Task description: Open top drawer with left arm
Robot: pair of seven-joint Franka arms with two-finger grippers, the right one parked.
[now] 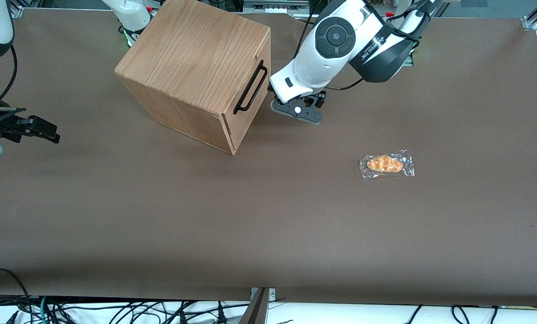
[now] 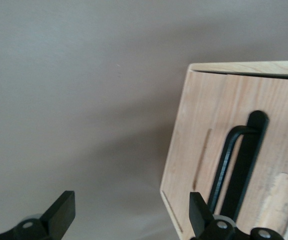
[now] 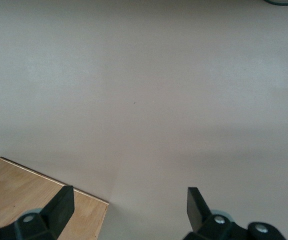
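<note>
Oak, light and strongly grained, makes up the cube-shaped cabinet [image 1: 196, 72], which stands on the brown table [image 1: 268, 234] turned at an angle, one bottom corner pointing toward the front camera. The top drawer [image 1: 250, 96] takes up the upper part of the cabinet's front face and sits flush with it, only a thin seam showing along its edge. A long black bar handle [image 1: 251, 88] stands off the drawer front, with a clear slot of air between bar and wood.

Just in front of the drawer hangs the gripper [image 1: 275, 95] of the left arm [image 1: 340, 45]. In the left wrist view its two black fingers [image 2: 61, 212] are spread wide apart and grip nothing; one fingertip overlaps the handle [image 2: 239, 165], though I cannot tell whether it touches.

Bare table lies all around the cabinet's front face. A wrapped bread roll [image 1: 387, 165] in clear film lies well apart, nearer the front camera and toward the working arm's end. The arm's black band [image 1: 376, 42] bears white lettering, too cropped to read.
</note>
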